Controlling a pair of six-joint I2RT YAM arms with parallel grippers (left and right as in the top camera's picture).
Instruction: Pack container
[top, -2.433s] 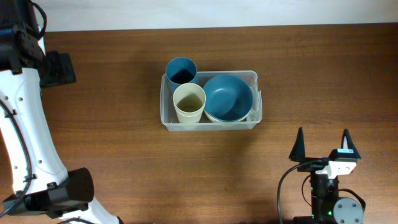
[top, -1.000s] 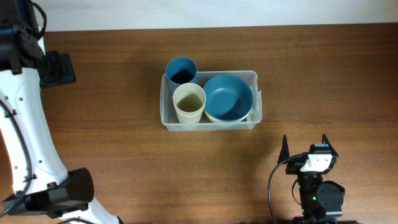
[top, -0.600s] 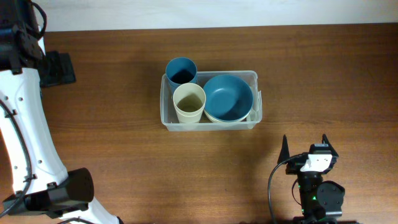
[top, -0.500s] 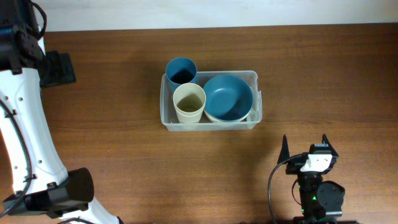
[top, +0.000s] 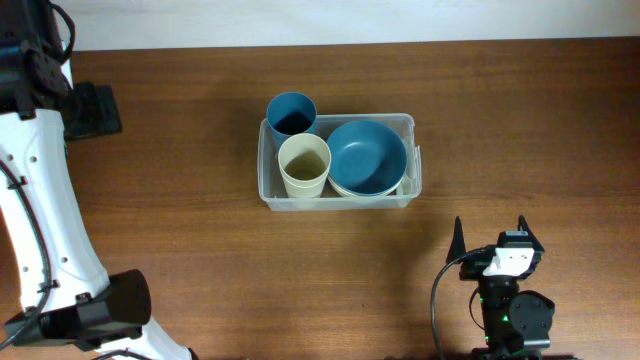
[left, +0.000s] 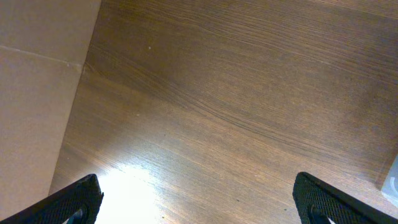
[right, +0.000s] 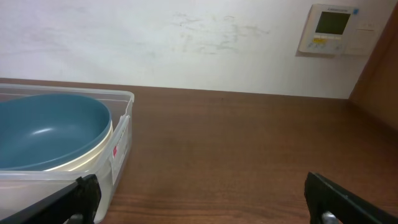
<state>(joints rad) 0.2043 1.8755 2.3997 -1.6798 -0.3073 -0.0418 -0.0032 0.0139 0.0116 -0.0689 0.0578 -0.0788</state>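
The clear container (top: 338, 204) stands at the middle of the table. Inside it are a cream cup (top: 304, 165) and a blue bowl (top: 367, 155) nested in a cream bowl (top: 338, 187). A blue cup (top: 291, 113) stands at its far left corner. My right gripper (top: 489, 228) is open and empty near the front edge, to the right of the container. In the right wrist view the container (right: 119, 149) and blue bowl (right: 50, 127) lie ahead on the left of the right gripper (right: 202, 190). My left gripper (left: 196, 190) is open over bare wood.
The left arm (top: 40, 200) runs along the table's left side. A sliver of the container's corner (left: 393, 180) shows at the right edge of the left wrist view. A beige surface (left: 37, 93) lies past the table edge. A wall panel (right: 333, 28) hangs behind the table.
The right gripper shifted left and back toward the front edge over two seconds ago and has held still since. The left arm and the dishes have not moved.
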